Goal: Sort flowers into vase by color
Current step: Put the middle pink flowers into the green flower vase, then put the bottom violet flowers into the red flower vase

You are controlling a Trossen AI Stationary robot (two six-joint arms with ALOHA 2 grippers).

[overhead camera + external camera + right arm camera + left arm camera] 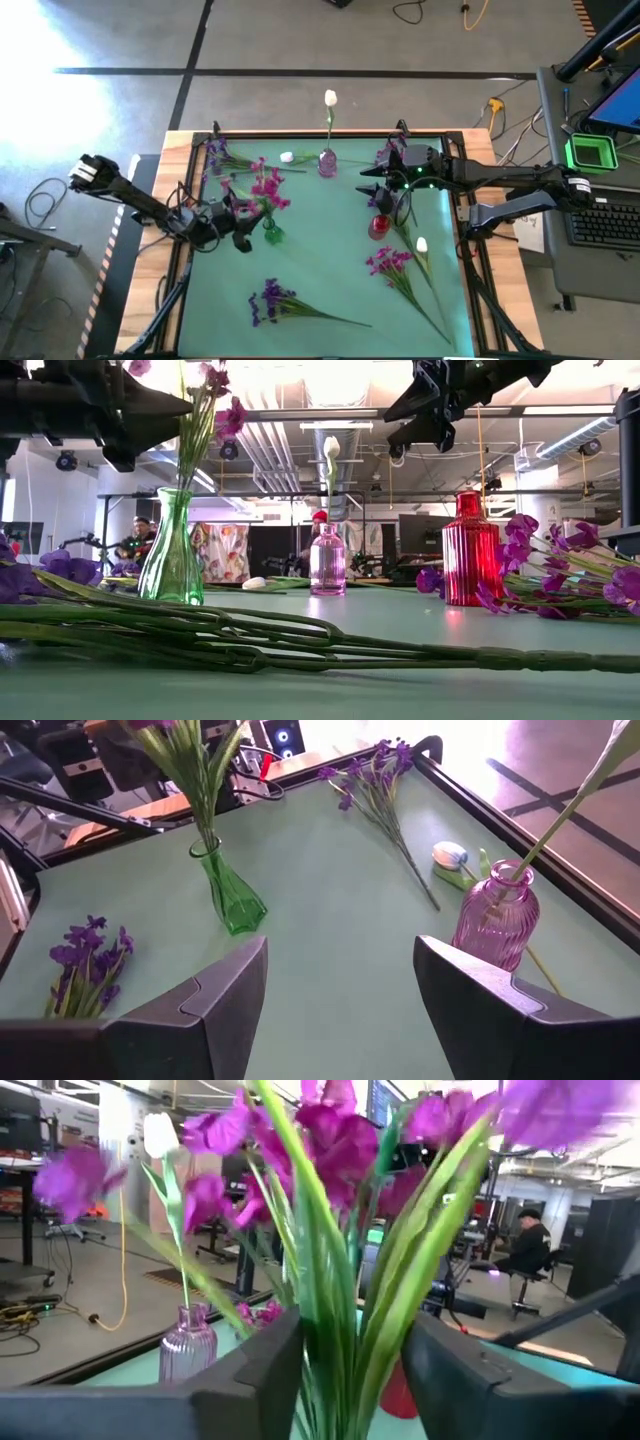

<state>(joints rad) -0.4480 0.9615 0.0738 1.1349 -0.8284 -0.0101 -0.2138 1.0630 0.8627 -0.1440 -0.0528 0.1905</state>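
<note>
Magenta flowers [268,187]: we are seeing their stems standing upright in the green vase [272,234], blooms above the rim.
Left gripper [232,222]: we are reading its fingers as parting around those stems, just beside the vase at its 9 o'clock; we are not certain the stems are free.
Right gripper [373,183]: we are seeing it hovering with jaws wide and empty above the red vase [378,226].
Nearest loose stems: we are placing the purple bunch [272,300] at 6 o'clock from the left gripper, lying roughly 9-to-3.
</note>
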